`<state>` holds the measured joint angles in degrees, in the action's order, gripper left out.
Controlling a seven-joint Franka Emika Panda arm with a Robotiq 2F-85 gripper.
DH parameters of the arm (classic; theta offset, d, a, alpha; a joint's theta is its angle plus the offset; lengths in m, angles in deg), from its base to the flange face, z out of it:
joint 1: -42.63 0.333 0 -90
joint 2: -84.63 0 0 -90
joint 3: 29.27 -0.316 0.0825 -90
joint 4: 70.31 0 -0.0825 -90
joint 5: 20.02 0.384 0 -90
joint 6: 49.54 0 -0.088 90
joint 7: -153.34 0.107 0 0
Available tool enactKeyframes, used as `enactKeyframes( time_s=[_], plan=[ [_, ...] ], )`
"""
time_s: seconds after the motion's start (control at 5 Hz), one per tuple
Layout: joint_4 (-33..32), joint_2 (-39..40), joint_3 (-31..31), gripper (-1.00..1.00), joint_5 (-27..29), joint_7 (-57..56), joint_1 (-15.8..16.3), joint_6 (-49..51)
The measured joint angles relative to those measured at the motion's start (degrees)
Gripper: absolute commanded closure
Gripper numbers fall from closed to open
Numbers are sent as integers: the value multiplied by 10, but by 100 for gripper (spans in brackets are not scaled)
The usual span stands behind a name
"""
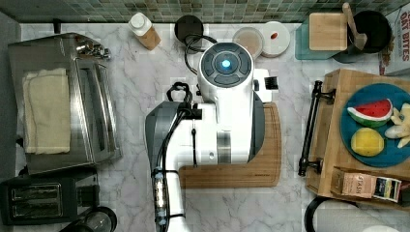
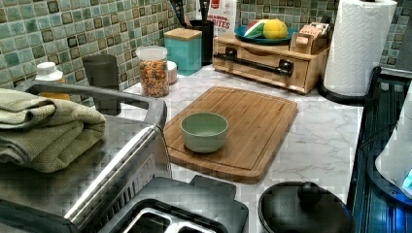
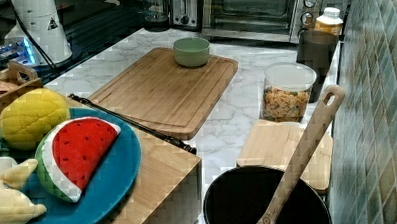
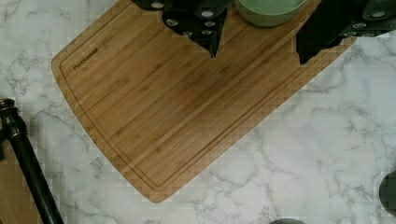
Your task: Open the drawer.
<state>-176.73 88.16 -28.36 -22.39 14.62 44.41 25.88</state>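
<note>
Light wood, black bar handle — the drawer (image 2: 265, 65) sits shut in its wooden box unit (image 1: 338, 145), which stands at 3 o'clock on the white marble table (image 1: 135, 96) in the top view. In the left view the unit lies at about 1 o'clock, beyond the large cutting board (image 2: 238, 126); the handle (image 1: 309, 128) runs along the side facing that board, with bare marble between them.

On top of the unit: a blue plate (image 3: 114, 180) carrying a toy watermelon slice (image 3: 80, 153) and a yellow toy lemon (image 3: 29, 118), plus a small tea box (image 1: 370, 186).

Cutting board, bamboo, central. A pale green bowl (image 2: 204, 131) stands on it, near the end farthest from the drawer.

Arm (image 1: 217, 121), white and grey, above the cutting board in the top view. Pincer (image 4: 254, 35) — in the wrist view its two black fingers (image 4: 201, 23) stand wide apart, nothing between them, hanging over the board with the bowl seen in the gap.

Other holdings, top view:
- toaster oven (image 1: 72, 96) at 9 o'clock, folded towel (image 1: 46, 111) on top
- toaster (image 1: 48, 200) at 8 o'clock
- bottle (image 1: 144, 30) and two lidded jars (image 1: 261, 39) along the tiled wall at 12 o'clock
- teal canister with a square wooden lid and a dark pot (image 1: 370, 31) with a wooden spoon (image 3: 303, 153) at 1 to 2 o'clock
- paper towel roll (image 2: 357, 46) just beside the unit
</note>
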Motion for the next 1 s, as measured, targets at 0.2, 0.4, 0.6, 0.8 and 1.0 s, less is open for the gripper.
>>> enactKeyframes(
  time_s=[0.2, 0.4, 0.6, 0.8, 1.0],
  plan=[
    [-4, 0, -1, -100, 0, 0, 0, 0],
    [-7, 5, -1, -100, -2, 0, 3, 0],
    [-18, 6, -1, -100, -2, -13, 4, -22],
    [-41, 0, 10, -100, -27, -112, 8, -43],
    [-62, -6, 22, -100, -64, -215, 7, -46]
  ],
)
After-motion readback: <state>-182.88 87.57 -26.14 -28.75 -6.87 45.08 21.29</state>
